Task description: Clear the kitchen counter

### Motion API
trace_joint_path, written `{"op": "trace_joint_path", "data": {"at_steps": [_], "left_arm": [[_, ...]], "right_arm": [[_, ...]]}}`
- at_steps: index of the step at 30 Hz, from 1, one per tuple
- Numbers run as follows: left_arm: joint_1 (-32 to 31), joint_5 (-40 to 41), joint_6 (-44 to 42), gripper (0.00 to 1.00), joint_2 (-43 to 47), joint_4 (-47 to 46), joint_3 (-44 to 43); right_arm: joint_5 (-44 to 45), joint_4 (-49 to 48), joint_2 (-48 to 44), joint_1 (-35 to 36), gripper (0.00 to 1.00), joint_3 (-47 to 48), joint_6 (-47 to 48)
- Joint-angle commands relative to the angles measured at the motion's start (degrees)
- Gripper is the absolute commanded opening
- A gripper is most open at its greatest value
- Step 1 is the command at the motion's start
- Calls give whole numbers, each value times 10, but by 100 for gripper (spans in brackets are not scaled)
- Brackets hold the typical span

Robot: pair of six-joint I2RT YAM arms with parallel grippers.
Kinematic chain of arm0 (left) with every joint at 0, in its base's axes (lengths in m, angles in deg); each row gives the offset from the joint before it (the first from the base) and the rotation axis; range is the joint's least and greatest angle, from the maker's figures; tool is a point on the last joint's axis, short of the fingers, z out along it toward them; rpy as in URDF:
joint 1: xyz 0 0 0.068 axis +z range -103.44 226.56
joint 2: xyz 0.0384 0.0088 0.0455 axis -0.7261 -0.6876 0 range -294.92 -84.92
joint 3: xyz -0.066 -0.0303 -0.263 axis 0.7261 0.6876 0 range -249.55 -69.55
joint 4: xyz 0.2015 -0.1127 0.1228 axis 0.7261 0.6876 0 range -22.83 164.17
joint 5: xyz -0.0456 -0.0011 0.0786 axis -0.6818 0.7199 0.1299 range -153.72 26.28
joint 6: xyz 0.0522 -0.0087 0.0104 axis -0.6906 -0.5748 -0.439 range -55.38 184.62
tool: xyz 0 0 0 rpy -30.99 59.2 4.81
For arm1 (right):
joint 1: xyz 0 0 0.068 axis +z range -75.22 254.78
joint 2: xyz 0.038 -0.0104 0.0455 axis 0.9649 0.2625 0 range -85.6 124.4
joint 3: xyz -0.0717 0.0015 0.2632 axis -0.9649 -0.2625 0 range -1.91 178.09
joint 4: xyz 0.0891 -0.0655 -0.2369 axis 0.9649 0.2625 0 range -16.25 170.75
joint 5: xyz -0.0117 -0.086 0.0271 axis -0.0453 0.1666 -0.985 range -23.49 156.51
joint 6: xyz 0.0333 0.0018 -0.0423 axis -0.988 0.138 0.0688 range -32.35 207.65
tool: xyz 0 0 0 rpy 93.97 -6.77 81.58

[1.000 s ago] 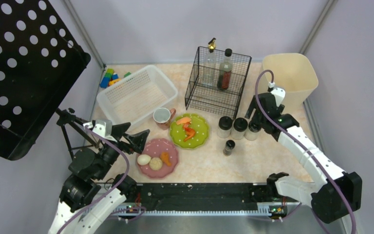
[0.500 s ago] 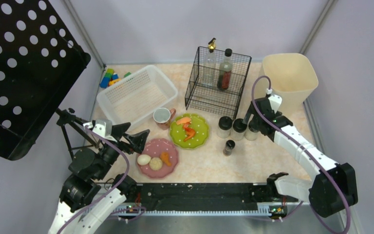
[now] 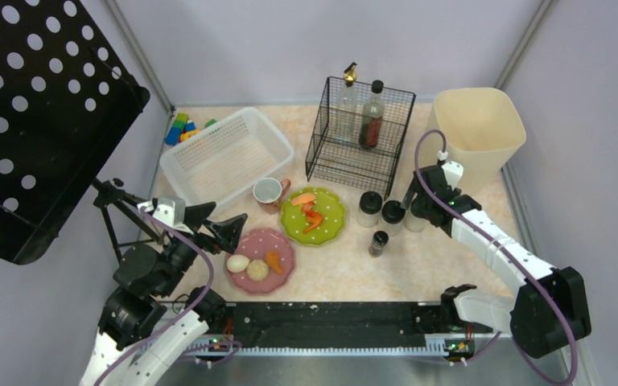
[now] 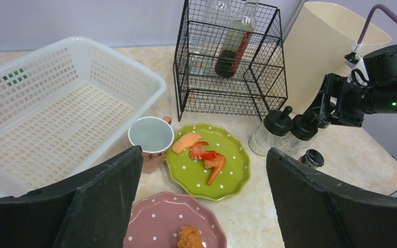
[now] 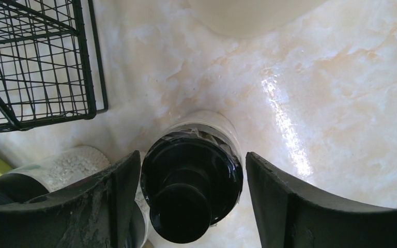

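The kitchen counter [image 3: 442,265] is beige marbled stone. Three black-lidded jars stand in a row in front of the wire rack; the left one [image 3: 369,207] and the middle one [image 3: 392,214] show. My right gripper [image 3: 415,212] is open and lowered over the rightmost jar [image 5: 191,175]. Its fingers [image 5: 289,206] stand on either side of the lid, with a gap on the right. My left gripper [image 3: 216,222] is open and empty, held above the counter left of the pink plate [image 3: 283,251]. It looks toward the green plate [image 4: 227,181].
A small black-lidded jar [image 3: 379,242] stands near the row. A mug [image 3: 268,193], a white basket [image 3: 227,157], a wire rack [image 3: 360,133] with two bottles and a beige bin [image 3: 478,129] stand behind. Toy blocks [image 3: 183,127] lie at the far left. Both plates hold food.
My right gripper has moved forward and down from beside the bin onto the rightmost jar of the row. The left arm has not moved.
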Motion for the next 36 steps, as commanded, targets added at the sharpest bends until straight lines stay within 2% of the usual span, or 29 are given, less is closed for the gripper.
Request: {"op": "trace_joint_path", "data": {"at_steps": [1,6,11,15,17,29,36], "left_arm": [[2,0,1,94,6,-15,-2],[2,1,1,94,6,-15,-1],[2,1,1,94,6,-15,-1],[2,1,1,94,6,-15,-1],[2,1,1,94,6,-15,-1],[3,0,1,94,3,-16,-2],[5,-1,1,94,1,-16,-2]], "right_arm": [[-22,-20,-3,-3,71,-4,-3],[-27,-26,-3,-3,56,-6,3],[-27,-24,-13,-3,32,-8,19],[-23,-16,-26,-3,8,1,31],[-20,-4,-32,-3,0,14,37],[-5,86,-80,-3,0,151,99],[-20,137,-52,-3,0,283,141]]}}
